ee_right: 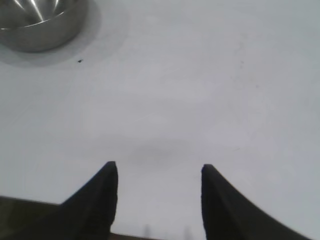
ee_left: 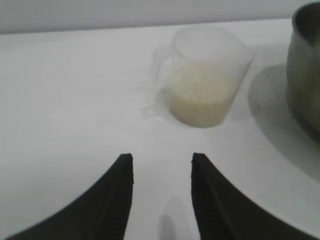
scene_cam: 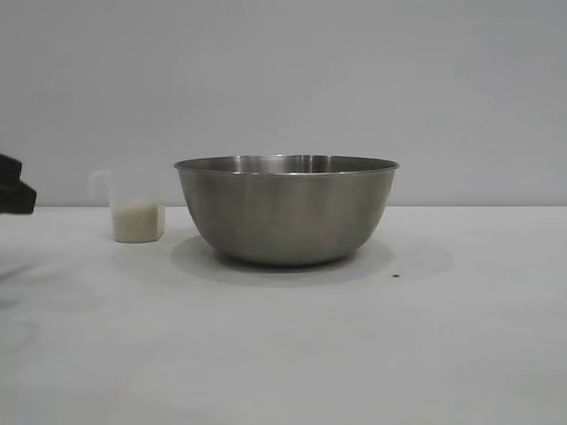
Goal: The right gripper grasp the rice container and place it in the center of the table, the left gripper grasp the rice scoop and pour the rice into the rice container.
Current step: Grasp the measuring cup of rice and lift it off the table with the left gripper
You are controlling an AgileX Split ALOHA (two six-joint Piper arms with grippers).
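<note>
The rice container (scene_cam: 285,211), a large steel bowl, stands at the middle of the white table (scene_cam: 354,354). It also shows in the left wrist view (ee_left: 305,70) and in the right wrist view (ee_right: 40,22). The rice scoop (scene_cam: 135,208), a clear plastic cup part filled with white rice (scene_cam: 135,221), stands left of the bowl. In the left wrist view the scoop (ee_left: 207,75) sits ahead of my left gripper (ee_left: 161,159), which is open and empty, short of its handle (ee_left: 161,62). My right gripper (ee_right: 159,167) is open and empty, far from the bowl, near a table edge.
A dark part of the left arm (scene_cam: 13,186) shows at the exterior view's left edge. A tiny dark speck (scene_cam: 395,275) lies on the table right of the bowl; it also shows in the right wrist view (ee_right: 80,61). The right arm is out of the exterior view.
</note>
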